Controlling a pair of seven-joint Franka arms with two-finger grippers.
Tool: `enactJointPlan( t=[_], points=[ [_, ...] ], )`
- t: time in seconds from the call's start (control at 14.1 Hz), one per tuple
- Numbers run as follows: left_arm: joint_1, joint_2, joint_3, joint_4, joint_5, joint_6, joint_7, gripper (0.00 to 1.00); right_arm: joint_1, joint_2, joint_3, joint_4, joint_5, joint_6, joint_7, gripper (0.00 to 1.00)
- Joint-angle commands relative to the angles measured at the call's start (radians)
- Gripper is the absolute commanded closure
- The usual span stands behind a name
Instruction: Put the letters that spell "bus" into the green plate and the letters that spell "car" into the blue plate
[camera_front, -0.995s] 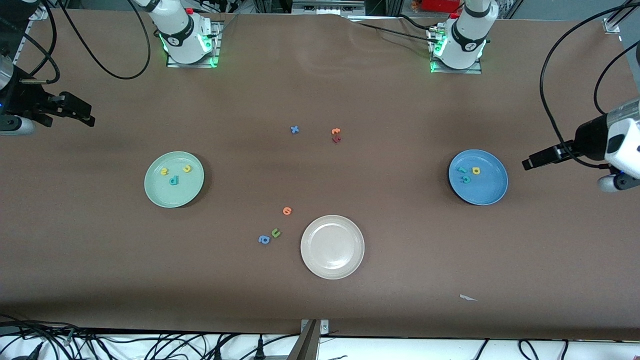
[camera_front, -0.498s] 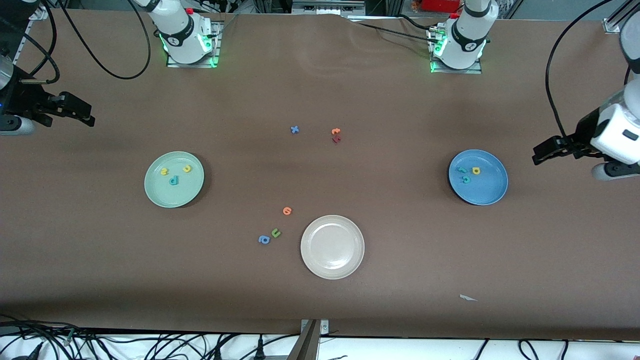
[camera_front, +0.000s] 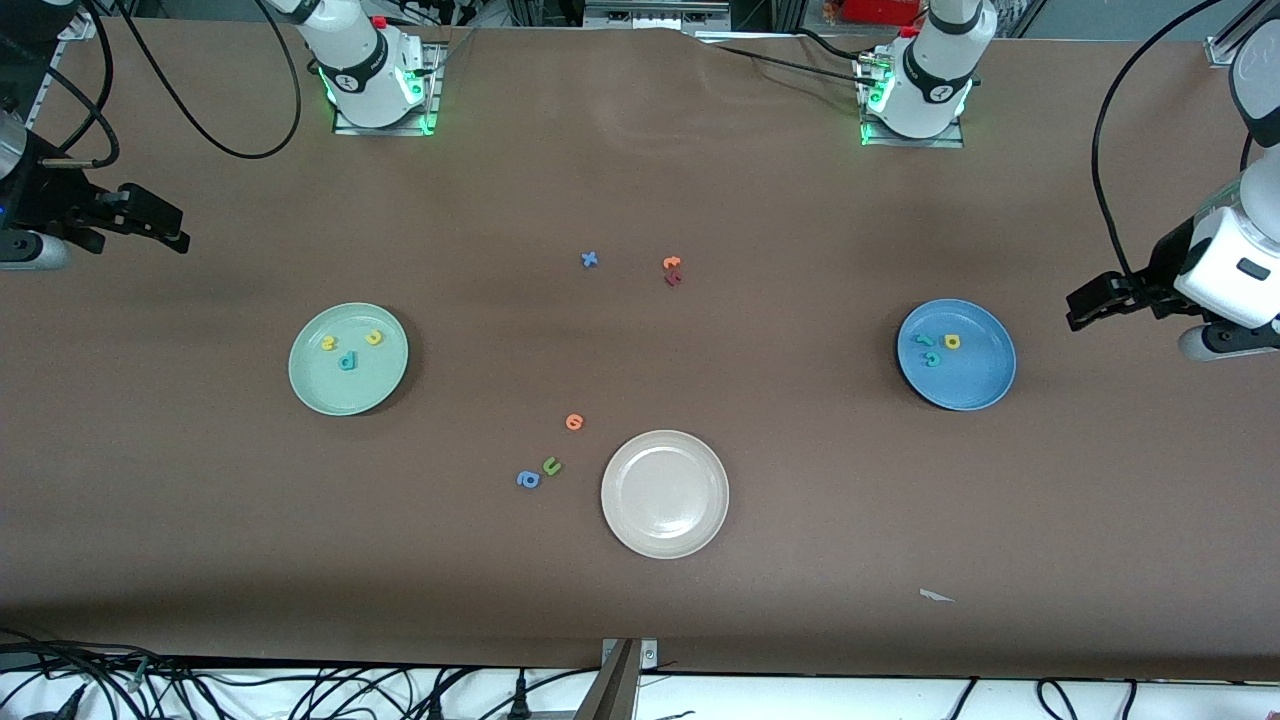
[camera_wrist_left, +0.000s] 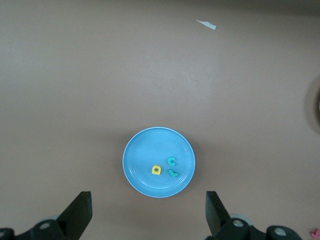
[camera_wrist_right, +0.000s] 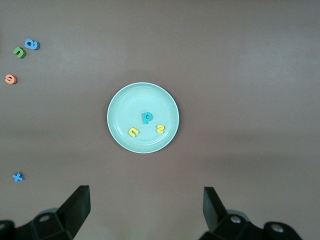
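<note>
The green plate (camera_front: 348, 385) (camera_wrist_right: 125, 102) holds a teal "p" (camera_front: 347, 361) (camera_wrist_right: 146, 117), a yellow "u" (camera_front: 374, 337) (camera_wrist_right: 133, 131) and a yellow "s" (camera_front: 328, 344) (camera_wrist_right: 160, 129). In the blue plate (camera_front: 970, 385) (camera_wrist_left: 142, 155) lie a teal "c" (camera_front: 932, 358) (camera_wrist_left: 171, 161), a yellow "a" (camera_front: 952, 341) (camera_wrist_left: 156, 170) and a teal "r" (camera_front: 924, 340) (camera_wrist_left: 173, 173). My left gripper (camera_front: 1078, 307) (camera_wrist_left: 148, 212) hangs open and empty in the air at the left arm's end of the table, off to the side of the blue plate. My right gripper (camera_front: 172, 228) (camera_wrist_right: 147, 210) waits open and empty, raised at the right arm's end.
A cream-white plate (camera_front: 665, 530) sits nearest the front camera. Beside it lie a blue "a" (camera_front: 528, 479), a green "u" (camera_front: 552, 465) and an orange letter (camera_front: 574, 421). Mid-table are a blue "x" (camera_front: 589, 259) and orange and red letters (camera_front: 672, 270). A paper scrap (camera_front: 936, 596) lies near the front edge.
My left gripper has drawn back from beside the blue plate toward the left arm's end of the table and risen. The right arm and all letters have stayed put.
</note>
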Motion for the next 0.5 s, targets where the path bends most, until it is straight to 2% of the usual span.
enactJointPlan(
  t=[0.0, 0.43],
  points=[
    [0.010, -0.009, -0.004, -0.013, 0.021, 0.014, 0.026, 0.00, -0.004, -0.013, 0.003, 0.001, 0.001, -0.017, 0.016, 0.00],
    [0.004, -0.009, -0.007, -0.013, 0.021, 0.014, 0.028, 0.00, -0.004, -0.014, 0.003, 0.001, 0.001, -0.019, 0.016, 0.00]
  ],
)
